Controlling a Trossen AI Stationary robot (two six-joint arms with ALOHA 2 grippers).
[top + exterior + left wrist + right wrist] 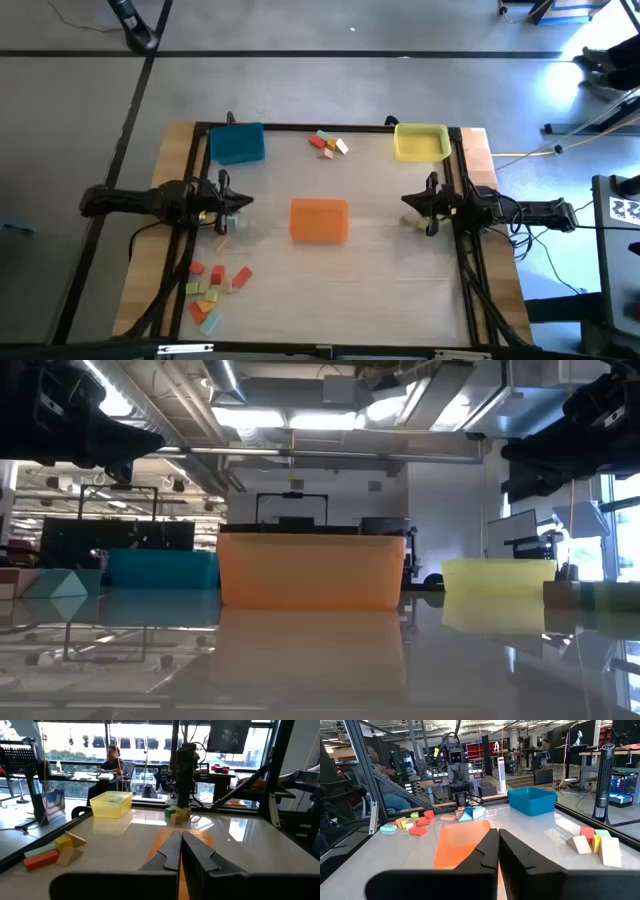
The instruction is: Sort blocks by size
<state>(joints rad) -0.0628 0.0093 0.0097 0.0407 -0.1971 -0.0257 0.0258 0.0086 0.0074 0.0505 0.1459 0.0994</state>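
On the table, as I read the overhead view, nothing is sorted yet. The blue tray (237, 143) at the far left corner, the yellow tray (420, 142) at the far right corner and the orange tray (319, 220) in the middle all look empty to me, though I cannot see every corner of their insides.

The blocks lie loose in several places. One cluster (216, 291) of red, orange, yellow, green and light blue pieces sits near the left front edge. A second small group (329, 143) rests at the far edge between the blue and yellow trays; my right wrist camera shows it as tan, yellow, orange and green pieces (594, 844). A few more blocks lie under each arm: a light blue one and others (225, 222) beside the left gripper, and a green and tan cluster (177, 814) just beside the right gripper.

My left gripper (240, 199) hovers at the table's left side with its fingers pressed together, holding nothing. My right gripper (410, 202) hovers at the right side, likewise closed and empty.

I judge the whole job lies ahead: every block has yet to be picked up and placed into a tray by size.
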